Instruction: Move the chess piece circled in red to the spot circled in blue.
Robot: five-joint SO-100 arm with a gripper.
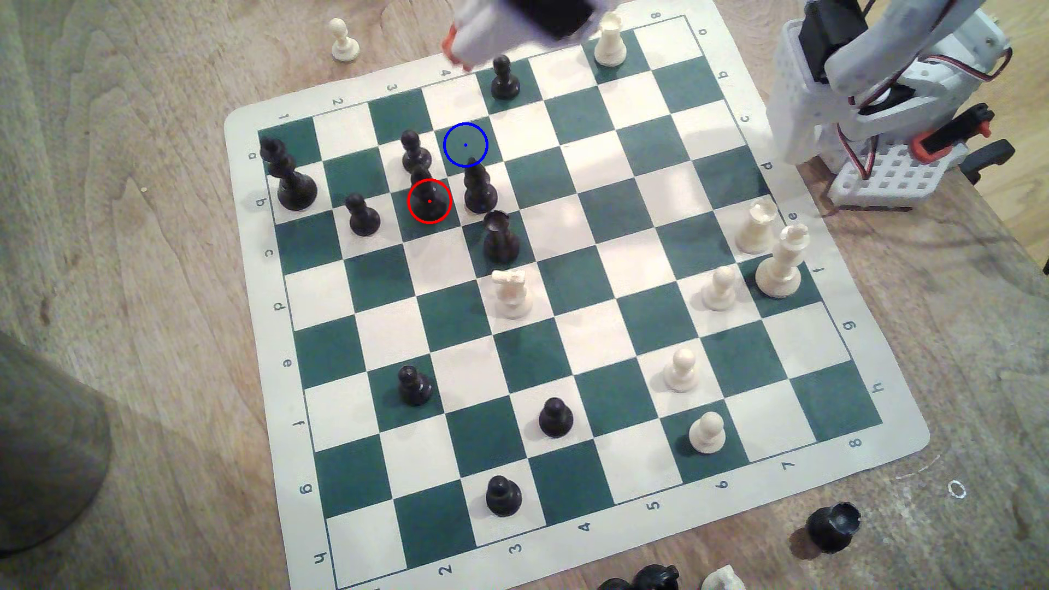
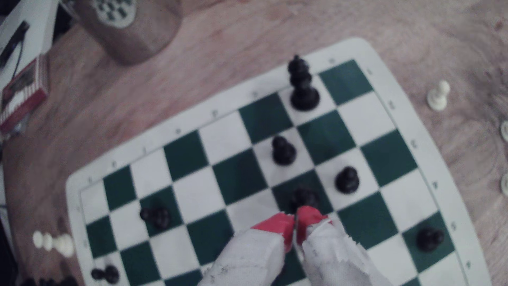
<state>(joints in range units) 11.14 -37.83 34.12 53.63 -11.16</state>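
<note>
Ten black pieces (image 1: 363, 215) on board (image 1: 590, 340) (seven white pieces (image 1: 681, 369)).

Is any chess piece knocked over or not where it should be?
Yes. A black piece lies tipped on its side on the wooden table, off the board's corner near 8 and h. A white pawn also stands off the board, beyond its far edge. Pieces on the squares look upright.

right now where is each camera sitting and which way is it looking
Exterior view: off the arm, high above the chessboard, looking steeply down; the arm's base and blurred gripper show along the upper edge.
Wrist view: on the wrist, looking down past the closed red-tipped gripper onto the board.
Shared: the board, the red-ringed black bishop and the off-board white pawn.
</note>
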